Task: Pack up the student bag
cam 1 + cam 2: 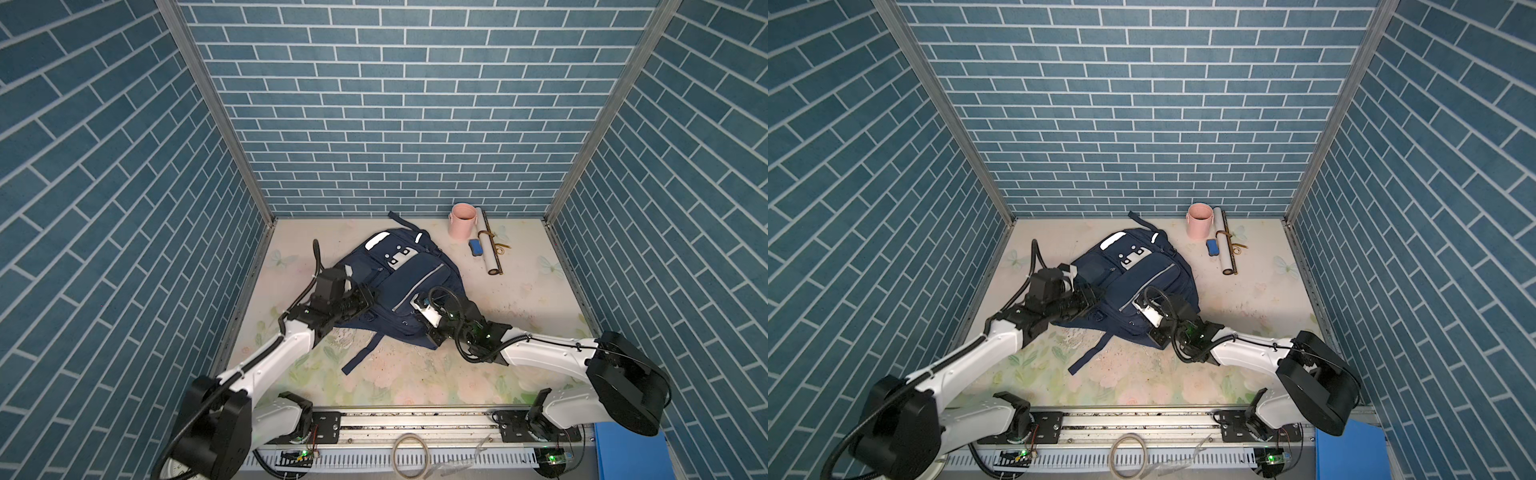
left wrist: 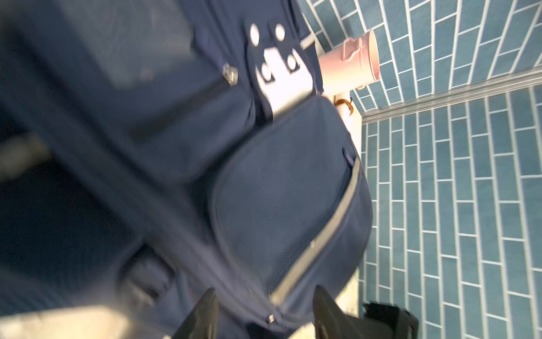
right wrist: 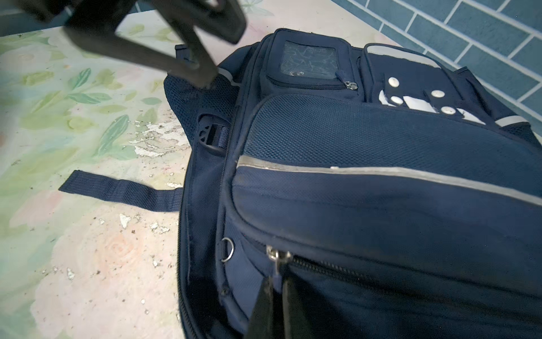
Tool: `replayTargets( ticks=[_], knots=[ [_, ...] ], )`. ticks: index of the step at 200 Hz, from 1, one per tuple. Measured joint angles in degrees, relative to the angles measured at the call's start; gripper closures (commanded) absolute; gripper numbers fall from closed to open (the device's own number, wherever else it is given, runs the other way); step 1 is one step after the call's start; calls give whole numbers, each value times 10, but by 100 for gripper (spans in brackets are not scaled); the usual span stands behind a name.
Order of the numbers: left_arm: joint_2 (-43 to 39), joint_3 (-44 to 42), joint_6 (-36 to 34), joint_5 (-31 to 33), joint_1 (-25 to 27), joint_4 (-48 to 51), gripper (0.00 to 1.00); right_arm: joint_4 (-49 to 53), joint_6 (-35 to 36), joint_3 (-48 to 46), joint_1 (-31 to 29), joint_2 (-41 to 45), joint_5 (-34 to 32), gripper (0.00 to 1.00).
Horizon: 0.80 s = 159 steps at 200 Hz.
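Backpack lay flat on the counter. Right jaws pinched its zip pull; left jaws stood apart at its mesh side pocket. Left ought to pin the fabric so right could draw the zip along its track.

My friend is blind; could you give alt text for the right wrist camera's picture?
The right gripper is shut on the zipper pull of a navy student bag lying on a floral table. One strap trails flat across the table.
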<state>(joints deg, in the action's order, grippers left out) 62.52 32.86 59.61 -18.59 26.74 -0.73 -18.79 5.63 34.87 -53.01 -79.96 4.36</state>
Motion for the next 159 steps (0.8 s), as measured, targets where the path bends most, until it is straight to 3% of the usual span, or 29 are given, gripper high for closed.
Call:
replayTargets(
  ticks=[23,47,98,159],
  knots=[
    [-56,-68,100,68,85,-55,42,3,-8,0,-3,0,0,100],
    [-56,-95,170,124,127,-102,42,4,-9,0,-4,0,0,100],
    [28,-94,232,154,156,-210,42,4,-14,0,-5,0,2,100],
    [72,-86,254,156,177,-247,43,3,-24,-5,-8,0,0,100]
  ],
)
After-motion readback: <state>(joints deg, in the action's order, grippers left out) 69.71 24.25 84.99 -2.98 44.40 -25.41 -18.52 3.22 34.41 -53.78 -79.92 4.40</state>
